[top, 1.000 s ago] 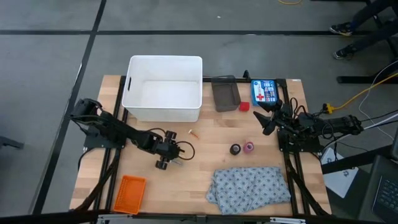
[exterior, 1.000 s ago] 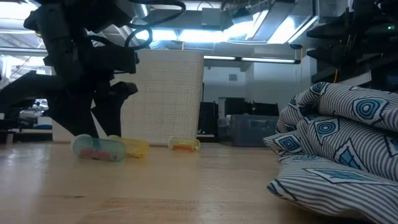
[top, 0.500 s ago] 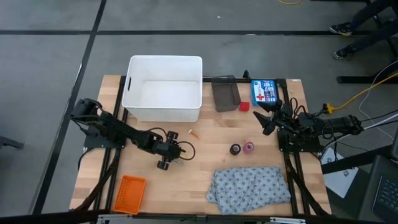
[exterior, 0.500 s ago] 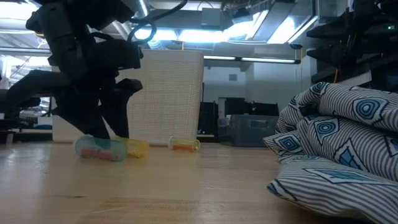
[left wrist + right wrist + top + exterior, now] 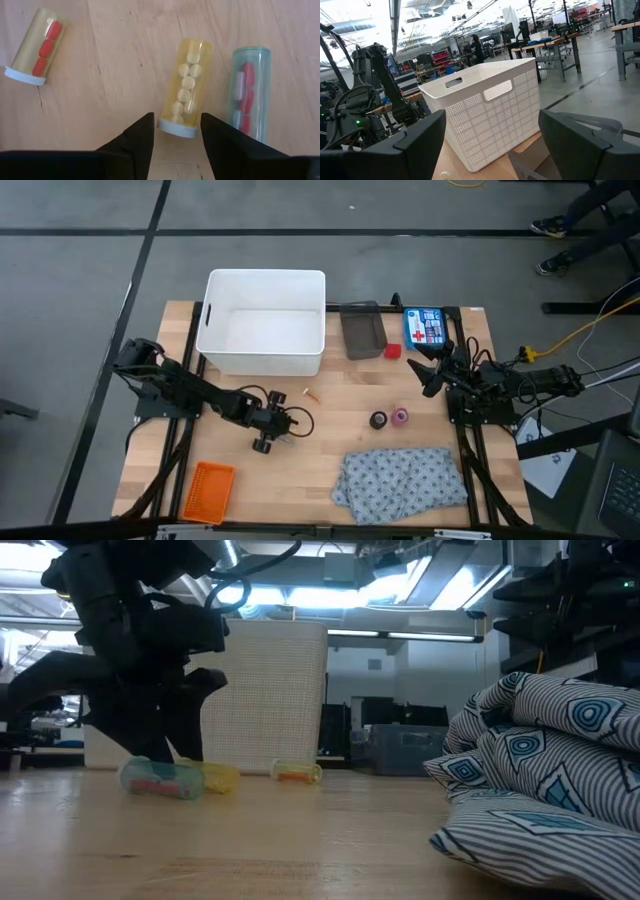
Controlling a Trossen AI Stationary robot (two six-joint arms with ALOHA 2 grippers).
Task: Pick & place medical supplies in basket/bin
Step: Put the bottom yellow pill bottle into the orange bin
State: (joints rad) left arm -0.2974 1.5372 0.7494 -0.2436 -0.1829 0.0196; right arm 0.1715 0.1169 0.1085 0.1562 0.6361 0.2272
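- High view: the left gripper (image 5: 268, 427) hangs low over the middle of the table (image 5: 330, 455), at about 5 o'clock from the white tub (image 5: 263, 336), presumably because the small vials lie there. From up here the vials are too small to make out, apart from one pale orange piece (image 5: 312, 395) at 1 o'clock from the gripper. The orange basket (image 5: 208, 491) sits near the table's front-left corner, at 7 o'clock from the gripper, with bare wood between them, so the carry looks unobstructed. The right gripper (image 5: 433, 372) waits by the right edge with its fingers spread, close to the blue packet (image 5: 426, 327) and red block (image 5: 393, 350). The dark roll (image 5: 378, 420) and pink roll (image 5: 400, 417) lie side by side, just at 12 o'clock from the dotted cloth (image 5: 405, 478).
- Low view: the left arm reaches down to the tabletop right behind a teal vial (image 5: 158, 779) and a yellow vial (image 5: 218, 778); an orange-filled vial (image 5: 296, 774) lies apart at 3 o'clock from them. The folded cloth bulks up close by on the right, well clear.
- Left wrist view: the jaws stand apart, straddling the capped end of the yellow vial (image 5: 185, 88) without touching it, which I judge a line-up for a grasp. The teal vial (image 5: 248, 91) lies just beside it, leaving little room for the finger on that side; the red-pill vial (image 5: 37, 45) is well apart.
- Right wrist view: open fingers frame the tub (image 5: 487, 116) across the table; people stand far off in the room.
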